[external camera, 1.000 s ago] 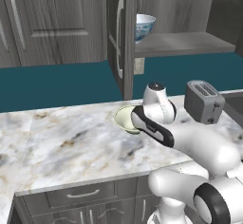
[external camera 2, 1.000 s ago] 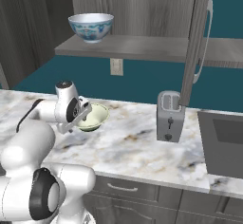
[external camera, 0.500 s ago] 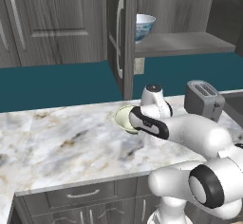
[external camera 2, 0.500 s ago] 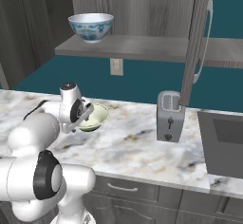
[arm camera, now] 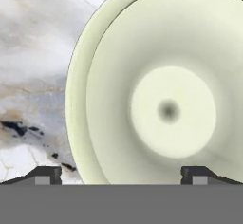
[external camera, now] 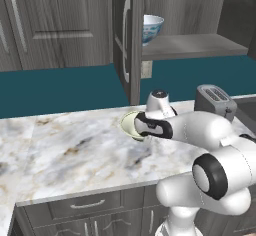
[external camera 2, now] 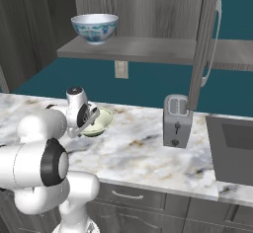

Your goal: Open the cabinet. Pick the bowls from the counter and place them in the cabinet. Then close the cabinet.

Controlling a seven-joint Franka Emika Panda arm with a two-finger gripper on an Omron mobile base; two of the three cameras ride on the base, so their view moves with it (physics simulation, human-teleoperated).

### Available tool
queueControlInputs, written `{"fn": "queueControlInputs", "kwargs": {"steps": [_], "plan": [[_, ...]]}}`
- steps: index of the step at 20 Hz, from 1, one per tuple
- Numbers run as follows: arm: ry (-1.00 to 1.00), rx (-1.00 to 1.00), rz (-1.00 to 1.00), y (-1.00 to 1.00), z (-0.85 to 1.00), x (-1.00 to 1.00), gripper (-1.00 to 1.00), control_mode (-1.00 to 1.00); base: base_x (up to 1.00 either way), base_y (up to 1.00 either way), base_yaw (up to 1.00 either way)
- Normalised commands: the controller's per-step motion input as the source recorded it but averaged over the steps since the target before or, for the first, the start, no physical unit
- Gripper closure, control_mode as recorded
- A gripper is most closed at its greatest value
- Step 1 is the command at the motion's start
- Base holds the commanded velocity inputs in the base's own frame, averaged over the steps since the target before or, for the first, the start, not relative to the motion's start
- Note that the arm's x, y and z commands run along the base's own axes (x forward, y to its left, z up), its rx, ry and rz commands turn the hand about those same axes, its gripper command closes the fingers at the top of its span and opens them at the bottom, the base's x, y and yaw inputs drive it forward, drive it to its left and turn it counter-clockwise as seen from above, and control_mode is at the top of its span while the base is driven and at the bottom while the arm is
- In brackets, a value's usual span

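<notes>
Tool (arm camera: pixel 121 173) spread wide, gripping nothing, poised directly above the cream-green bowl (arm camera: pixel 161 90): 1 dark fingertip (arm camera: pixel 45 174) over the marble just outside the rim, the other (arm camera: pixel 199 174) over the bowl's inside. Same tool seen low over the bowl at the far middle of the desk from the left base view (external camera: pixel 137 127) and the right base view (external camera 2: pixel 89 121).

Cream-green bowl (external camera: pixel 129 124) upright on the desk (external camera: pixel 65 155), near the back edge, partly hidden by the white wrist. From the right base view, bowl (external camera 2: pixel 100 122) just beside the tool, well left of the toaster (external camera 2: pixel 176 121).

Cabinet (external camera 2: pixel 148 49) open, its dark grey door (external camera: pixel 127 37) swung outward with the long silver bar handle (external camera: pixel 125 40) facing the room. Blue-patterned bowl (external camera 2: pixel 94 28) upright on the cabinet shelf, toward its left end; also seen past the door edge in the left base view (external camera: pixel 152 27). 2 bowls in all: 1 in the cabinet, 1 on the desk.

Toaster (external camera: pixel 216 101) upright on the desk to the right of the arm. Dark sink (external camera 2: pixel 234 150) set into the desk at far right. Wall outlet (external camera 2: pixel 121 69) on the teal wall below the shelf. Low drawer fronts (external camera: pixel 87 207) under the desk's near edge.
</notes>
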Motion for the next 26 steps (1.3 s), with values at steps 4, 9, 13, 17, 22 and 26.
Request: {"fn": "queueControlInputs", "kwargs": {"steps": [4, 9, 13, 17, 22, 26], "plan": [[0.0, 0.0, 0.01, 0.0, -0.16, 0.23, -1.0, -1.0, 0.0, 0.0, 0.0], [0.0, 0.0, 0.01, 0.04, -0.23, 0.17, -1.0, -1.0, 0.0, 0.0, 0.0], [-0.01, 0.0, 0.01, 0.13, -0.25, 0.12, -1.0, -1.0, 0.0, 0.0, 0.0], [-0.02, 0.0, 0.01, 0.15, -0.23, 0.13, -1.0, -1.0, 0.0, 0.0, 0.0], [-0.01, 0.0, 0.01, 0.08, -0.23, 0.19, 1.0, -1.0, 0.0, 0.0, 0.0], [0.0, 0.0, 0.0, 0.0, -0.08, 0.19, 1.0, -1.0, 0.0, 0.0, 0.0]]}}
